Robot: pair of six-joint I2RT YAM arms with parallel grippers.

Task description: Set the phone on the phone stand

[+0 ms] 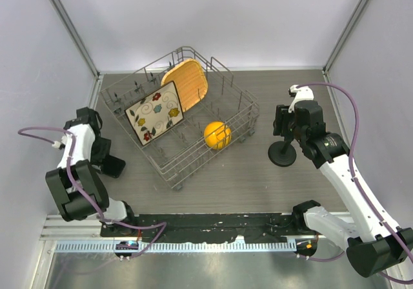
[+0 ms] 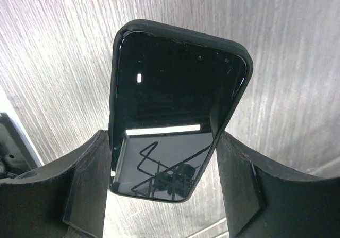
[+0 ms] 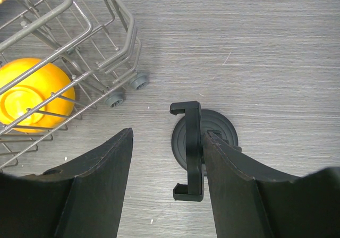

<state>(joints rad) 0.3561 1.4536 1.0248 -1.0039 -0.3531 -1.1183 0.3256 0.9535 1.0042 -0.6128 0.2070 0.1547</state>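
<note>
The phone point(image 2: 175, 105) is a black slab with a glossy dark face. It sits between the fingers of my left gripper point(image 2: 163, 142), which press on both of its long edges. In the top view this gripper point(image 1: 106, 157) holds the phone point(image 1: 115, 167) low over the table at the far left. The phone stand point(image 1: 282, 153) stands right of the rack. In the right wrist view its holder head point(image 3: 190, 150) and disc base point(image 3: 215, 129) lie between the fingers of my open right gripper point(image 3: 169, 134), close to the right finger. The right gripper point(image 1: 284, 124) hovers above the stand.
A wire dish rack point(image 1: 245, 118) fills the table's middle and holds a floral square plate point(image 1: 155, 113), a wooden plate point(image 1: 187, 82) and an orange round object point(image 1: 217, 135). The rack's corner point(image 3: 114, 52) lies just left of the stand. Enclosure walls stand on both sides.
</note>
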